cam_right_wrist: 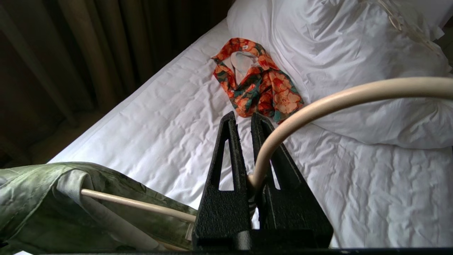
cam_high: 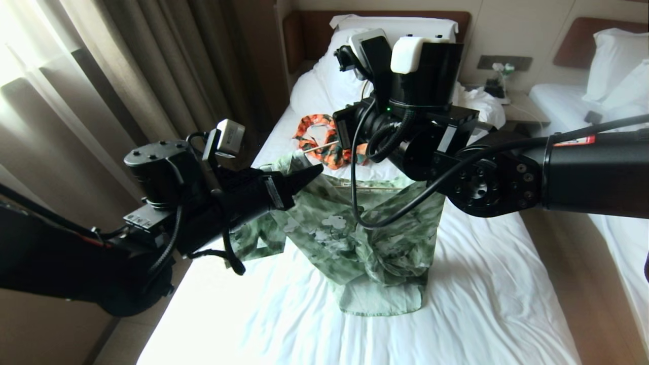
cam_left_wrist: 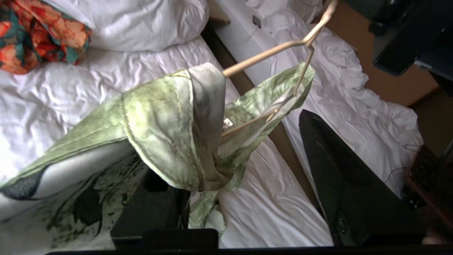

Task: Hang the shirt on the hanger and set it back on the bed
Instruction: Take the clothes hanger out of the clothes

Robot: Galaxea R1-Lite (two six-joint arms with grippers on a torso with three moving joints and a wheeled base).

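Note:
The pale green shirt [cam_high: 355, 238] hangs over the bed [cam_high: 481, 294] from the cream wire hanger [cam_high: 317, 148]. Its hem bunches on the sheet. My right gripper [cam_right_wrist: 244, 117] is shut on the hanger's [cam_right_wrist: 318, 102] twisted neck; in the head view its own wrist hides the fingers. My left gripper [cam_high: 304, 180] reaches in from the left at the shirt's collar. In the left wrist view the left gripper [cam_left_wrist: 230, 148] stands open. The shirt [cam_left_wrist: 159, 124] drapes its collar fold over one finger, and the other finger is bare. One hanger [cam_left_wrist: 262, 56] arm pokes out of the cloth.
An orange floral garment [cam_high: 304, 126] lies on the sheet beyond the shirt, near the white pillow [cam_high: 400, 23]. Curtains [cam_high: 127, 76] hang along the bed's left side. A nightstand [cam_high: 522, 111] and a second bed [cam_high: 608, 91] stand to the right.

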